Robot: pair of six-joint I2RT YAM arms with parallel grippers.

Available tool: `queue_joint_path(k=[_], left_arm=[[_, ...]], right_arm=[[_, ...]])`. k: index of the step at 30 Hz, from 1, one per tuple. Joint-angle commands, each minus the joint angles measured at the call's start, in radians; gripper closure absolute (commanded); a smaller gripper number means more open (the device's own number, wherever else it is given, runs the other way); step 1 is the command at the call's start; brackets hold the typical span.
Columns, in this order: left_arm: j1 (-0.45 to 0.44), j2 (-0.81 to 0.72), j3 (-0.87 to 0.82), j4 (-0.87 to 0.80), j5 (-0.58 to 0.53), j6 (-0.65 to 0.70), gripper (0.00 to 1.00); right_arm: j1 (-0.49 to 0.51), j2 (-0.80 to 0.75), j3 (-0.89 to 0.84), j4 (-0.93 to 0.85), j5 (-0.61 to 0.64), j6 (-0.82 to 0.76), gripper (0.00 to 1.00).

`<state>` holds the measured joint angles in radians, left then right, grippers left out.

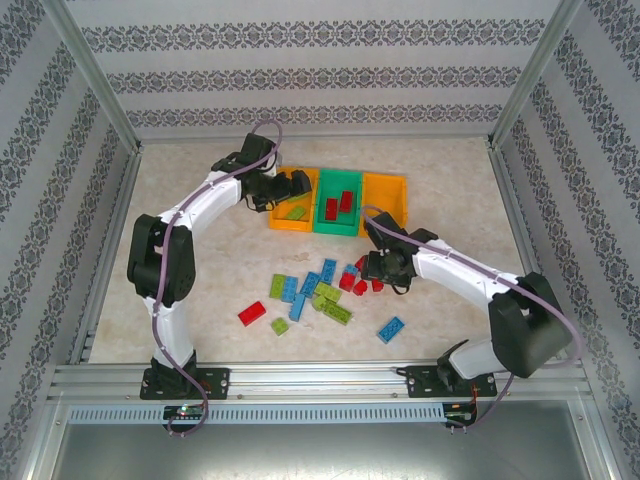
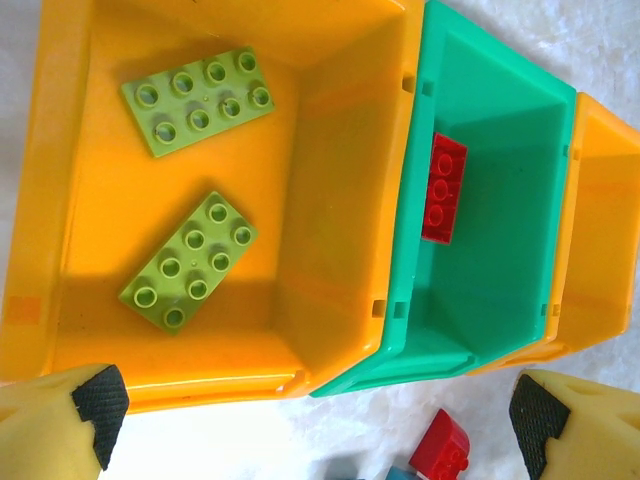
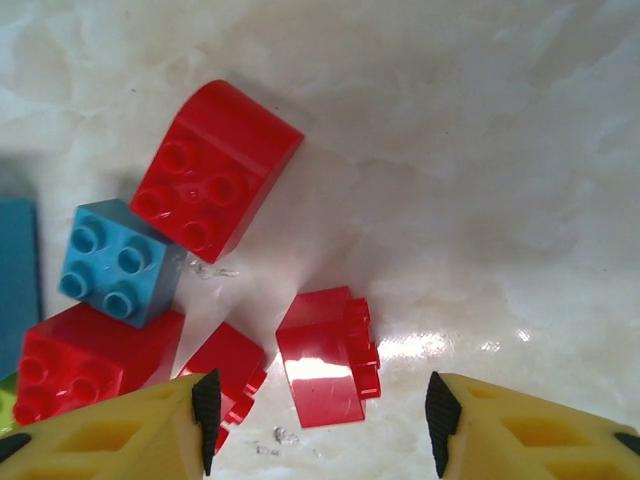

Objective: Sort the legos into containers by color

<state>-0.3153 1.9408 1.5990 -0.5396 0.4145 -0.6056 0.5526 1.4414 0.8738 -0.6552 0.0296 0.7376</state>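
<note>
Bins sit in a row at the far side of the tabletop (image 1: 450, 190): green bin (image 1: 340, 231) in the middle, left orange bin (image 1: 283, 226) touching its left side, right orange bin (image 1: 386, 195) touching its right side. Two red bricks (image 1: 345, 201) lie inside the green bin; the left wrist view catches one red brick (image 2: 443, 187) there, studs showing. Two lime bricks (image 2: 198, 100) lie studs up on the floor of the left orange bin, apart from each other. Left end effector (image 1: 292, 187) hangs over that orange bin, just left of the green bin, fingers spread wide with nothing between them. Its pads (image 2: 100, 400) show beyond the bins' rims. Loose pile of legos (image 1: 320, 290), red, blue and lime, sits on the tabletop on the near side of the green bin, apart from it. Lone red brick (image 1: 251, 313) lies near-left of the green bin, lone blue brick (image 1: 390, 329) near-right. Right end effector (image 1: 386, 268) is low at the pile, near side of the green bin, fingers spread either side of a small red brick (image 3: 325, 355), neither pad touching it. Close by in that view: rounded red brick (image 3: 215, 185), blue square brick (image 3: 118, 265) just beside it, another red block (image 3: 80, 365) at the edge.
</note>
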Motion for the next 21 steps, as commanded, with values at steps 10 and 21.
queue_joint_path(k=[10,21], left_arm=[[-0.007,-0.11,-0.069,0.068,0.001,0.072,0.0],[0.001,-0.128,-0.085,0.058,-0.031,0.078,0.0]], right_arm=[[-0.016,0.137,0.042,0.013,0.003,-0.047,0.55],[-0.029,0.106,0.064,-0.034,0.046,-0.077,0.81]])
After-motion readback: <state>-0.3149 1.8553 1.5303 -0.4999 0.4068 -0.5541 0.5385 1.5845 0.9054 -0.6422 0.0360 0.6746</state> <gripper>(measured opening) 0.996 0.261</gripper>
